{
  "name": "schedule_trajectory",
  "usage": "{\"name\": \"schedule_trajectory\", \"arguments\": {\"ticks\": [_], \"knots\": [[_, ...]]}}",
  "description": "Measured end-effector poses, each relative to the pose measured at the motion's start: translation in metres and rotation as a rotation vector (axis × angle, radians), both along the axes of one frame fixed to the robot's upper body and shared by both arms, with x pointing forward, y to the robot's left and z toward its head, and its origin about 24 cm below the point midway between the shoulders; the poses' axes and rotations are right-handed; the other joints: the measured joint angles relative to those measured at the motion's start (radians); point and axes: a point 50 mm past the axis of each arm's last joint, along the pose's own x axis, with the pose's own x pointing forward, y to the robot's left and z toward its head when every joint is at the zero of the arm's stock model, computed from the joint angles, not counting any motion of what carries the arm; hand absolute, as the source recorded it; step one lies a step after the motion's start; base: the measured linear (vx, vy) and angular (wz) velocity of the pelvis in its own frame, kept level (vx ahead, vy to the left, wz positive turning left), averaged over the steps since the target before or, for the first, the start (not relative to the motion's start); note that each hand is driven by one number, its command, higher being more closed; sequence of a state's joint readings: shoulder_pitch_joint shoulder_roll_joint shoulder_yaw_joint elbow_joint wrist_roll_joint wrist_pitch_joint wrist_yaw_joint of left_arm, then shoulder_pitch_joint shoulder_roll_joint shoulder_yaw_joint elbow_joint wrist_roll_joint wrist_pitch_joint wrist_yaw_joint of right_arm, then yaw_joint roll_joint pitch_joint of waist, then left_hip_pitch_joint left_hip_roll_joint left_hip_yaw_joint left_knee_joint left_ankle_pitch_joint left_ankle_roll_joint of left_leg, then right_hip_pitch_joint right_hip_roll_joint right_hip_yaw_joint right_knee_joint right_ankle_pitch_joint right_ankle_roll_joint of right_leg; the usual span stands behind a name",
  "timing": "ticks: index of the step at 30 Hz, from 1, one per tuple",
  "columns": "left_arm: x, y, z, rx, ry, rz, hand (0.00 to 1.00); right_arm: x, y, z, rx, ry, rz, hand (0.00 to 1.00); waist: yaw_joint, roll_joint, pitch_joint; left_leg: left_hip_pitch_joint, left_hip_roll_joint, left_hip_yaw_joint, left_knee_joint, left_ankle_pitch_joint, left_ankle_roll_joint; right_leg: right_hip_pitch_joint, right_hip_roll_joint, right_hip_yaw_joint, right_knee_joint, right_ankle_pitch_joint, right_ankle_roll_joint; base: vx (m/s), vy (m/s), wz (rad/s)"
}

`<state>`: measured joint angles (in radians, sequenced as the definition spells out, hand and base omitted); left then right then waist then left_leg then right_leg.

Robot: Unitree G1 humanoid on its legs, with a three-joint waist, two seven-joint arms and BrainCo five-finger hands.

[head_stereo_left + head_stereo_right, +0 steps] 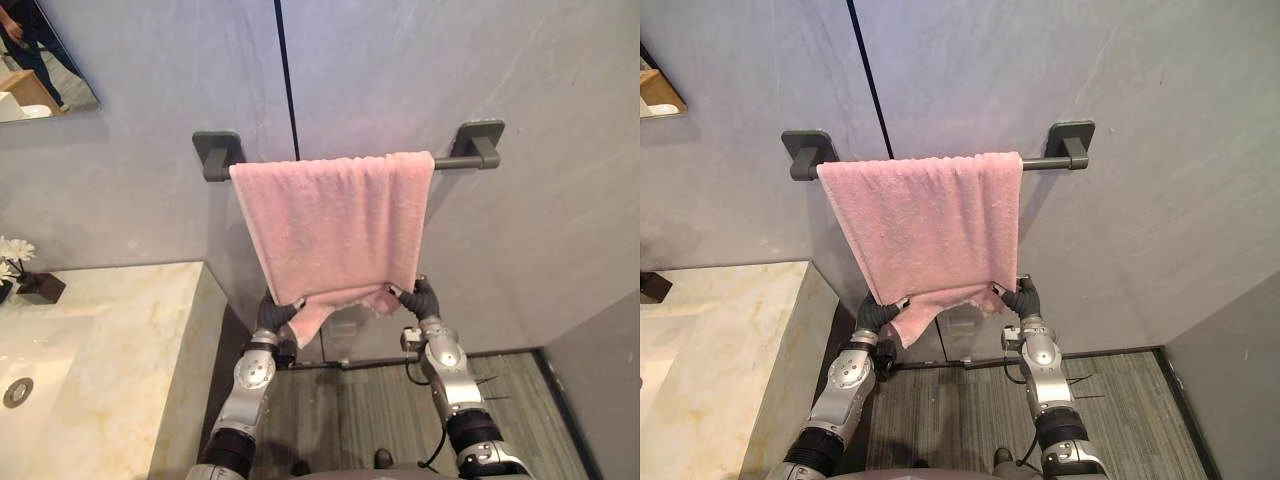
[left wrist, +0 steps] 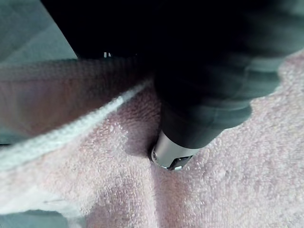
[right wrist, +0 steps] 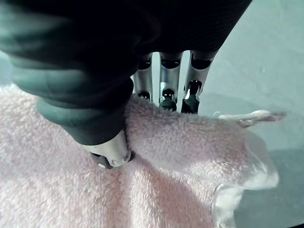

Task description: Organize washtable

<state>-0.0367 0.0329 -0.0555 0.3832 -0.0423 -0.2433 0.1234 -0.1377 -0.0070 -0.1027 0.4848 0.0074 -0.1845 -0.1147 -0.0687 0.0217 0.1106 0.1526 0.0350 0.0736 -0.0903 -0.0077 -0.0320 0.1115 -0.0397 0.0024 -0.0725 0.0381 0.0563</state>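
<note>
right hand fingers: the right thumb point(image 3: 111, 154) is on the near face of the pink towel point(image 1: 335, 225) and the fingers point(image 3: 166, 95) are behind it, so the cloth is pinched between them.
left hand fingers: the left thumb point(image 2: 168, 154) is dug into the terry right by the hem. The rest sit behind the cloth, but it looks like the same kind of pinch.
hands: the right hand point(image 1: 420, 298) has the lower right corner and the left hand point(image 1: 277, 312) has the lower left corner. Both are low, near the wall.
towel: draped over the towel bar point(image 1: 455, 162) on the far wall, nearer the left end. The bottom edge is drawn in and rumpled, with a flap sagging between the hands.
step, my guess: straightening the hung towel, so pretty late in the tidy-up.
next move, my guess: spread the two corners apart and pull down evenly so the hem levels out, then let go. Pull too hard on one side and it'll probably slide off the bar.
counts: 1 towel, 1 bar, 2 wall brackets, left point(image 1: 217, 152) and right point(image 1: 482, 140).
off to the left: 1 marble counter point(image 1: 130, 330), 1 sink point(image 1: 45, 350) with 1 drain point(image 1: 17, 392), 1 small white flower point(image 1: 15, 250) in a dark pot point(image 1: 42, 288), 1 mirror point(image 1: 40, 60) up on the wall.
</note>
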Motion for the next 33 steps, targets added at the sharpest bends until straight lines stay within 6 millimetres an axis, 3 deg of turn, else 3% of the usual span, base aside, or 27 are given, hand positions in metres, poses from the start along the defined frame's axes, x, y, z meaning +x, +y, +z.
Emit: {"name": "schedule_trajectory", "arguments": {"ticks": [4,7,12,19,20,23,26,27,29,31,33], "knots": [[-0.017,0.045,-0.006,-0.020,0.030,0.207,0.00,-0.027,-0.049,-0.017,0.025,0.076,-0.255,0.00,-0.001,-0.004,0.000,-0.001,0.001,0.002,0.000,0.000,0.000,-0.002,0.000,0.000,0.000,-0.002,0.000,-0.02,-0.025,0.00],[-0.026,0.064,-0.010,-0.008,0.053,0.279,0.00,-0.041,-0.068,-0.021,-0.005,0.104,-0.309,0.00,-0.001,-0.012,0.001,-0.002,0.002,0.004,0.002,0.000,0.000,-0.004,0.001,0.001,0.000,-0.002,0.000,-0.02,-0.031,-0.02],[-0.027,0.068,-0.006,0.002,0.033,0.285,0.00,-0.044,-0.071,-0.014,-0.017,0.069,-0.315,0.00,0.001,-0.026,-0.005,-0.002,0.005,0.003,0.009,0.000,0.000,-0.001,-0.002,-0.001,0.003,-0.002,0.000,-0.05,-0.032,0.01],[-0.022,0.075,0.023,0.004,-0.094,0.309,0.00,-0.047,-0.095,0.013,-0.053,-0.046,-0.438,0.00,0.004,-0.030,-0.007,-0.004,0.003,0.003,0.026,-0.015,-0.004,0.003,-0.013,0.001,0.001,-0.002,0.000,-0.05,-0.011,-0.01],[-0.020,0.077,0.036,0.001,-0.154,0.325,0.00,-0.047,-0.103,0.031,-0.068,-0.122,-0.482,0.00,0.001,-0.030,-0.007,-0.006,0.002,0.004,0.027,-0.014,-0.001,0.002,-0.013,0.001,0.001,-0.002,0.000,0.00,0.000,0.00],[-0.018,0.083,0.061,-0.012,-0.272,0.354,0.00,-0.047,-0.112,0.059,-0.100,-0.244,-0.533,0.00,0.000,-0.030,-0.007,-0.007,0.002,0.006,0.034,-0.012,0.002,0.004,-0.013,0.002,0.001,-0.002,0.000,0.00,0.000,0.00],[-0.018,0.085,0.100,-0.013,-0.460,0.377,0.00,-0.043,-0.115,0.103,-0.145,-0.445,-0.543,0.00,0.001,-0.030,-0.007,-0.007,0.001,0.007,0.035,-0.012,0.002,0.005,-0.010,0.001,0.001,-0.001,0.000,0.00,0.000,0.00],[-0.017,0.082,0.119,-0.017,-0.550,0.370,0.00,-0.040,-0.113,0.126,-0.166,-0.551,-0.525,0.00,0.002,-0.030,-0.007,-0.007,0.001,0.007,0.035,-0.012,0.002,0.005,-0.009,0.001,0.001,-0.001,0.000,0.00,0.000,0.00],[-0.017,0.079,0.142,-0.015,-0.660,0.351,0.00,-0.036,-0.104,0.156,-0.179,-0.690,-0.485,0.00,0.002,-0.030,-0.007,-0.007,0.000,0.007,0.035,-0.013,0.002,0.005,-0.009,0.002,0.001,-0.001,0.000,-0.02,-0.011,0.00],[-0.021,0.071,0.174,0.002,-0.819,0.286,0.00,-0.033,-0.084,0.196,-0.234,-0.884,-0.377,0.00,0.003,-0.030,-0.007,-0.006,0.000,0.009,0.036,-0.013,0.003,0.005,-0.009,0.003,0.001,-0.001,0.000,-0.04,-0.021,-0.02],[-0.026,0.058,0.197,-0.019,-0.937,0.194,0.00,-0.034,-0.061,0.223,-0.269,-1.025,-0.250,0.00,0.005,-0.029,-0.008,-0.005,0.000,0.010,0.036,-0.013,0.003,0.006,-0.008,0.004,0.002,-0.001,0.000,-0.03,-0.018,-0.02]]}}
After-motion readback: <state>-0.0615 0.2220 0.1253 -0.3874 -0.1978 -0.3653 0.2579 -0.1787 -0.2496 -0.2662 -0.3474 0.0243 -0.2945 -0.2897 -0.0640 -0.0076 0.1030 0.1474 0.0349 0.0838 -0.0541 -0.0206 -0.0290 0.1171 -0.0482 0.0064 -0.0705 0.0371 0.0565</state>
